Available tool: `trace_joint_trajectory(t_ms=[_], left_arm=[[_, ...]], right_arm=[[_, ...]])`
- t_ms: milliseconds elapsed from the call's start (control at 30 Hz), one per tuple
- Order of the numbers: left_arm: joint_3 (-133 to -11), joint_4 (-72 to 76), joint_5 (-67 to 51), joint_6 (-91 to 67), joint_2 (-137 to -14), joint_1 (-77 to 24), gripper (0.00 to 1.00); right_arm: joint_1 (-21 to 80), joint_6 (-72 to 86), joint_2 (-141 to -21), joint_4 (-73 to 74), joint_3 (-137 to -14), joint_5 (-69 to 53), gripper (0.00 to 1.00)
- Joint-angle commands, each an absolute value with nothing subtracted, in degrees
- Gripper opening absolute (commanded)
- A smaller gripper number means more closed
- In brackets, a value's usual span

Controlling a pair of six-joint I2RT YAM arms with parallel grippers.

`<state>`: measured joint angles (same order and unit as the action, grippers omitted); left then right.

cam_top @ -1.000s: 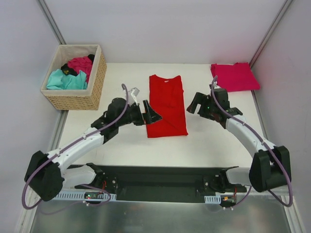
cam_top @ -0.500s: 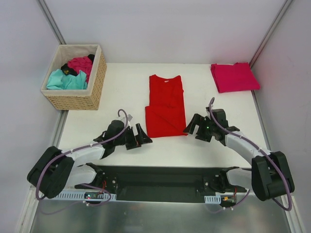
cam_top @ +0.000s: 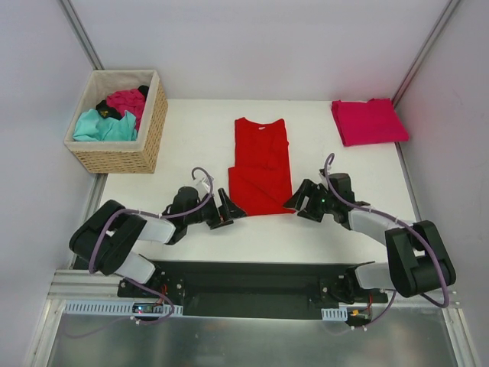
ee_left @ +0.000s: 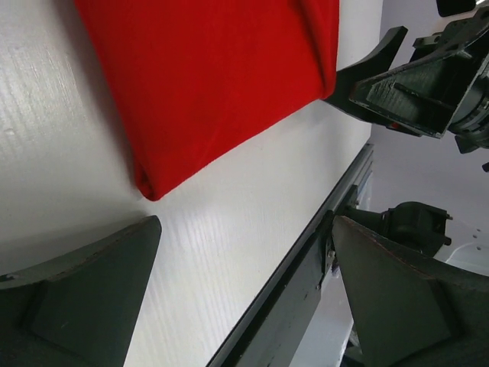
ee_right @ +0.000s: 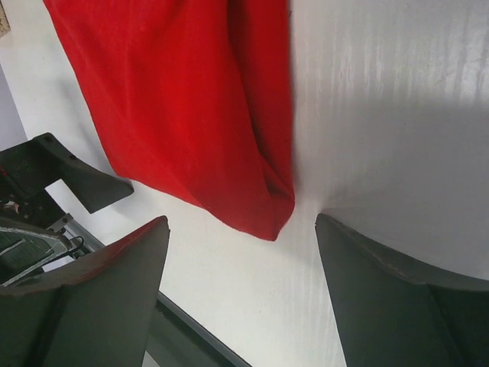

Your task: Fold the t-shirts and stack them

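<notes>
A bright red t-shirt (cam_top: 260, 164) lies folded lengthwise in the middle of the white table, collar at the far end. My left gripper (cam_top: 229, 211) sits low at its near left corner, open, and that corner (ee_left: 153, 183) lies just ahead of the fingers (ee_left: 84, 298). My right gripper (cam_top: 293, 201) is low at the near right corner, open, and the corner (ee_right: 267, 218) lies between and ahead of its fingers (ee_right: 397, 294). Neither gripper holds cloth. A pinkish crimson t-shirt (cam_top: 369, 121) lies folded at the back right.
A tan wicker basket (cam_top: 114, 157) stands at the back left with teal (cam_top: 103, 126), magenta (cam_top: 127, 100) and black cloth in it. The table's black front rail (cam_top: 252, 279) runs on the near side of both grippers. The enclosure's grey walls close in both sides.
Both grippers have come down the shirt's sides toward me, from its middle to its near corners. The right jaws have narrowed a little. The shirt itself has hardly moved.
</notes>
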<state>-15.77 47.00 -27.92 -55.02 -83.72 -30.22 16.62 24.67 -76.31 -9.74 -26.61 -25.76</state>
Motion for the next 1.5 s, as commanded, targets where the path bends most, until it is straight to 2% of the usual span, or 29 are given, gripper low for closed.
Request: trace_joint_trajectory(t_ms=[0,267,367,700,867,933,967,1000,1033,1067,1100,1167,1233,1333,1400,1467], left_arm=[[-14.77,48.85,-27.60,-55.19,-89.03,-29.18,0.98],[-14.77,49.48,-25.75,-55.81,-93.60,-26.29,0.97],[-15.03,49.48,-26.37,-55.55,-94.74,-25.06,0.97],[-16.87,49.13,-27.60,-54.93,-98.78,-23.91,0.95],[-17.49,49.39,-28.30,-54.58,-99.93,-23.82,0.88],[-17.75,50.01,-28.74,-54.49,-100.46,-23.82,0.77],[-17.75,49.92,-28.83,-54.49,-100.63,-23.82,0.72],[-17.75,50.18,-29.00,-54.58,-100.90,-23.73,0.57],[-17.93,50.01,-29.00,-54.58,-101.07,-23.73,0.50],[-18.02,49.84,-29.09,-54.58,-101.16,-23.64,0.42],[-18.02,49.66,-28.92,-54.58,-101.34,-23.64,0.37],[-18.19,48.96,-28.74,-54.58,-101.51,-23.47,0.18],[-18.54,47.65,-28.39,-54.41,-102.04,-23.47,0.11],[-18.72,47.55,-28.21,-54.32,-102.74,-23.38,0.09],[-18.90,47.20,-28.04,-54.49,-103.09,-23.29,0.00],[-19.51,46.67,-28.04,-54.41,-103.27,-23.29,0.00]], right_arm=[[16.35,24.96,-79.27,-11.69,-26.01,-25.93,0.81],[16.00,25.49,-83.40,-13.88,-27.07,-26.72,0.76],[16.00,25.93,-85.16,-14.76,-27.33,-27.33,0.71],[15.82,25.93,-88.68,-16.35,-28.39,-28.39,0.45],[15.65,26.02,-89.82,-16.79,-28.92,-28.83,0.31],[15.73,26.02,-90.26,-16.87,-29.09,-28.92,0.28],[15.73,25.93,-90.26,-16.87,-29.09,-28.92,0.22],[15.65,25.93,-90.35,-16.87,-29.09,-28.92,0.19],[15.73,25.84,-90.44,-16.79,-29.09,-28.92,0.14],[15.73,25.84,-90.35,-16.79,-29.09,-28.92,0.03],[15.82,25.84,-90.53,-16.87,-29.09,-28.92,0.01],[15.73,25.93,-90.44,-16.79,-29.09,-29.00,0.01],[15.73,25.93,-90.18,-16.96,-28.83,-29.00,0.01],[15.73,25.84,-89.65,-16.96,-28.57,-29.18,0.01],[15.65,25.93,-89.12,-16.96,-28.39,-29.27,0.01],[15.56,25.75,-88.68,-16.96,-28.21,-29.27,0.01]])
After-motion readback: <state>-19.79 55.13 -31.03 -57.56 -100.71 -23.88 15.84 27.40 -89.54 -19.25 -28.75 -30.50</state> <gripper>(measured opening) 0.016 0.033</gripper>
